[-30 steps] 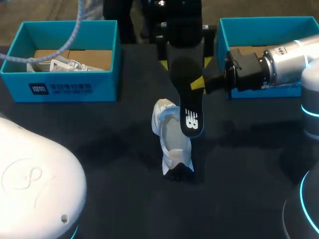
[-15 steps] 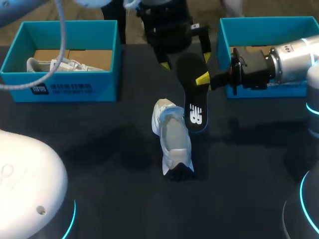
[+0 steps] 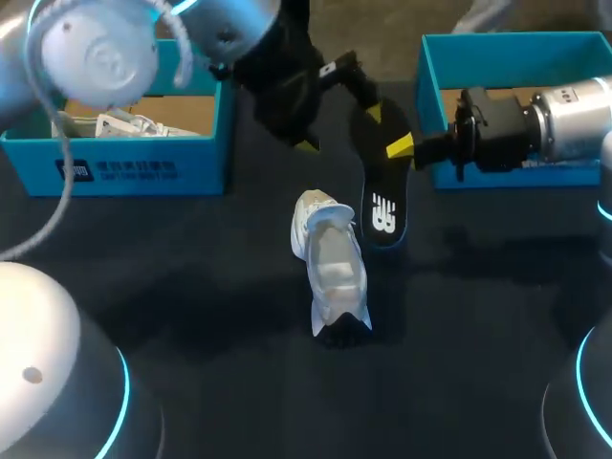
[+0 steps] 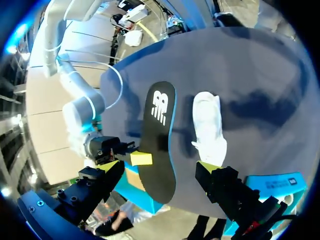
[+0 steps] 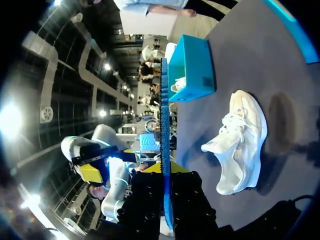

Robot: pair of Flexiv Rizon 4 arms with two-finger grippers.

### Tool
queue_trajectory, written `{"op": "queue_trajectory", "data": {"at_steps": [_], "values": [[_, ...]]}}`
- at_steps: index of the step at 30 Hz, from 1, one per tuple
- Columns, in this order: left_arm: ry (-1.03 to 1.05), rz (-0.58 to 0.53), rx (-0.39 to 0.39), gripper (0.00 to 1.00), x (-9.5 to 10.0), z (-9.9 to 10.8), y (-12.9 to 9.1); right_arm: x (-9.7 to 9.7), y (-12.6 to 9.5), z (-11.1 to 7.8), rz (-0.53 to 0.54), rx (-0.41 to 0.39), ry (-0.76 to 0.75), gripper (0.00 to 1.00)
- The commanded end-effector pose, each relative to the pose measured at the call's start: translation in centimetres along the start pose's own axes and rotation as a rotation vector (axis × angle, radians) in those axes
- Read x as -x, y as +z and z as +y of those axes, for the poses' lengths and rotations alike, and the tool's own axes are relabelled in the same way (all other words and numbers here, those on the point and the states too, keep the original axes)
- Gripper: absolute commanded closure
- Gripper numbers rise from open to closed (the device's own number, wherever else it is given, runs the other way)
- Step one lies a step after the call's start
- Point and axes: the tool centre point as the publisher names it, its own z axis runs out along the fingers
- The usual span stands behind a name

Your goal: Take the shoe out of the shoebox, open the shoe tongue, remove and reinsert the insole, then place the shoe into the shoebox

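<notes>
A white shoe [image 3: 330, 273] stands on the dark table [image 3: 191, 306], also seen in the left wrist view [image 4: 209, 127] and right wrist view [image 5: 240, 145]. The black insole [image 3: 382, 196] hangs in the air just right of the shoe, with my right gripper [image 3: 402, 150] shut on its upper part. In the right wrist view the insole [image 5: 165, 125] shows edge-on between my right gripper [image 5: 166, 172]. My left gripper [image 3: 339, 124] is open over the insole's far end. In its own view the insole [image 4: 159, 135] runs out ahead between my left gripper [image 4: 159, 169].
A teal shoebox [image 3: 124, 163] at the back left holds another white shoe [image 3: 115, 124]. A second teal shoebox [image 3: 430, 67] stands at the back right, behind my right arm. My left arm's big links cover the near left corner.
My right gripper has carried the insole rightward, away from the shoe. My left arm has swung left and nearer, its open gripper shifting slightly left. The shoe has stayed put.
</notes>
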Motion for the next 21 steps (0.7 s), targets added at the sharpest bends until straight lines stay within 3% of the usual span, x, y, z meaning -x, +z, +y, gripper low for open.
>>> {"op": "queue_trajectory", "data": {"at_steps": [1, 9, 21], "values": [[0.013, -0.511, 0.015, 0.00, -1.3, -1.0, 0.2, -0.2, -0.5, -0.1, -0.004, 0.007, 0.003, 1.00], [-0.005, -0.599, -0.007, 0.00, -1.6, -1.8, 0.7, -0.2, -0.8, -0.1, -0.004, 0.019, 0.009, 1.00], [-0.010, -0.586, 0.003, 0.00, -1.7, -2.1, 0.9, -0.4, -0.9, -0.7, 0.022, 0.034, 0.026, 1.00]]}}
